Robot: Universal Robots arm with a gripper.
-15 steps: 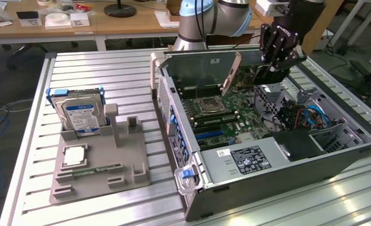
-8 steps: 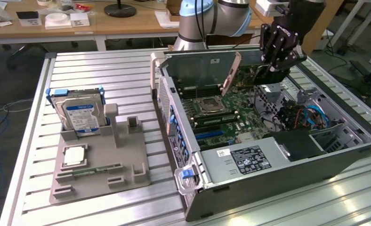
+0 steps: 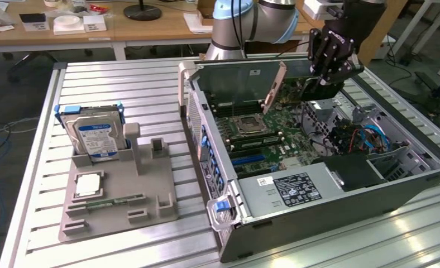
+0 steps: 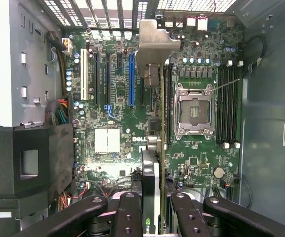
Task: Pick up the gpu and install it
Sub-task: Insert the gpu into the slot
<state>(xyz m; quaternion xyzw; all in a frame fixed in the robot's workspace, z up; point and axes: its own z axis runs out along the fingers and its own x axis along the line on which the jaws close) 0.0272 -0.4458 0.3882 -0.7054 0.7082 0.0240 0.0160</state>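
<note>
Already the gpu (image 4: 154,49) is clamped by the gripper (image 4: 152,197) above the motherboard (image 4: 127,123); it is not yet seated.

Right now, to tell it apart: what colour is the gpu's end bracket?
Silver-grey metal; the bracket shows best in the wrist view.
</note>
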